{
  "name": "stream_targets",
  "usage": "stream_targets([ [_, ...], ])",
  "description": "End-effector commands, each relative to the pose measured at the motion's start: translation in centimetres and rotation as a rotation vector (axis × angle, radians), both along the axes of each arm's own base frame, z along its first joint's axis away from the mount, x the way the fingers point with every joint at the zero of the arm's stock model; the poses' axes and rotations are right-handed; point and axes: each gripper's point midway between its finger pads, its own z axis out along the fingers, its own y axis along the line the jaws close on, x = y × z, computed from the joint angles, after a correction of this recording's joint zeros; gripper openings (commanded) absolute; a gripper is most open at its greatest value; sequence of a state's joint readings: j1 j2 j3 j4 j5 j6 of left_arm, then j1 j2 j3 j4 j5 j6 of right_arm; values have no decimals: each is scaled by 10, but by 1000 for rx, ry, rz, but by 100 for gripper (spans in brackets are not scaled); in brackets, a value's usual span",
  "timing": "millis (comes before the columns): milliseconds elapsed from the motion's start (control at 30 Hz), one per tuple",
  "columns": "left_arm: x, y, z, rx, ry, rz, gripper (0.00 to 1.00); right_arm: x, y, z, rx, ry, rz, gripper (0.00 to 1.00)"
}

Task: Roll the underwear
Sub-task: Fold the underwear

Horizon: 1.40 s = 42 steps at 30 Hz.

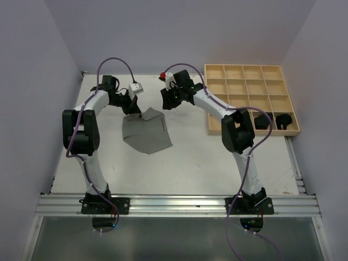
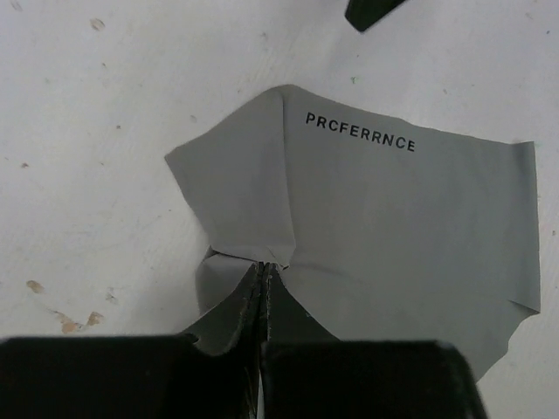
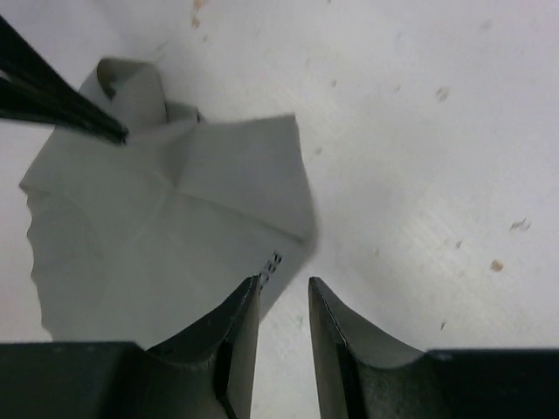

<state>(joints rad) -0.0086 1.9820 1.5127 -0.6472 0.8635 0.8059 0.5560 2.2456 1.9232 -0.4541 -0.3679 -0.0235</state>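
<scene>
The grey underwear [image 1: 145,130] is spread on the bench [image 1: 217,163] left of the middle, nearer the far edge, the left gripper [image 2: 265,271] is shut and empty just above its far edge, and the right gripper [image 3: 284,292] is held open and empty just beside its far-right corner.

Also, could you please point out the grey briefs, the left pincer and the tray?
grey briefs [image 1: 145,133]: top view, middle of the cloth.
left pincer [image 2: 264,271]: left wrist view, between its fingertips.
tray [image 1: 243,66]: top view, far rim.
</scene>
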Motion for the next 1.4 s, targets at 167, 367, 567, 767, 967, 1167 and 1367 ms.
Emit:
stream_targets([
  [167,3,8,-59,43,105,-17,0,59,28,19,74,-44,-96,37],
  [367,-2,9,-69,46,121,-25,0,68,44,1,127,-38,-72,54],
  [567,0,20,-67,21,134,-11,0,66,58,-13,140,-70,-42,56],
  [767,-3,22,-72,38,143,-31,0,63,82,-20,147,-114,-10,56],
  [967,-3,23,-73,40,150,-26,0,58,93,-38,122,-98,-20,47],
  [1167,-2,23,-69,43,141,-27,0,32,66,-68,25,11,-72,32],
  [1367,-11,17,-73,38,150,-55,0,-11,41,-81,33,92,-130,26],
])
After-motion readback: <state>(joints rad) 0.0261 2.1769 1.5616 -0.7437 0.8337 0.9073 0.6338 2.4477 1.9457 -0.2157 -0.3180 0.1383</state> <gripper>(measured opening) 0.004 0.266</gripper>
